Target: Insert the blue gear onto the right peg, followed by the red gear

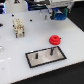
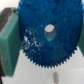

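Note:
The blue gear fills the wrist view, a wide toothed disc with a small centre hole. A teal finger presses on each side of it, so my gripper is shut on the gear. In the exterior view my gripper hangs high at the back right, well above the table. The red gear lies on the white table in front of it. Just nearer stands the white black-bordered plate, with the thin dark right peg upright at its right end.
A beige blocky object stands on the table at the exterior view's left. Dark clutter lines the back edge. A small light grey tip shows below the gear in the wrist view.

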{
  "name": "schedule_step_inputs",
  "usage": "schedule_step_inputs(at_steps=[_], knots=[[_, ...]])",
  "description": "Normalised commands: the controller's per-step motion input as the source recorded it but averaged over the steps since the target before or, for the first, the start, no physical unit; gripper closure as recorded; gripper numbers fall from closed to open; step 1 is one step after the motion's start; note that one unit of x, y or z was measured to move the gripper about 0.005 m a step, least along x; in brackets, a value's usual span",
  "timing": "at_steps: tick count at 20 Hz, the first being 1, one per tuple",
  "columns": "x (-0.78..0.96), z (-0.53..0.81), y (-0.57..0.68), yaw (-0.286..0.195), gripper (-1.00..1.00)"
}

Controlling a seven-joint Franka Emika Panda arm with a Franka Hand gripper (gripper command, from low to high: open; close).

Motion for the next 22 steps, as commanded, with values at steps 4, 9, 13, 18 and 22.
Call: schedule_step_inputs(at_steps=[4,9,13,18,22], knots=[[0.78,0.52,-0.19,0.0,1.0],[0.82,0.48,-0.17,0.0,1.0],[0.83,0.46,-0.18,0.0,1.0],[0.82,0.41,-0.22,0.0,1.0],[0.81,0.33,-0.26,0.0,1.0]])
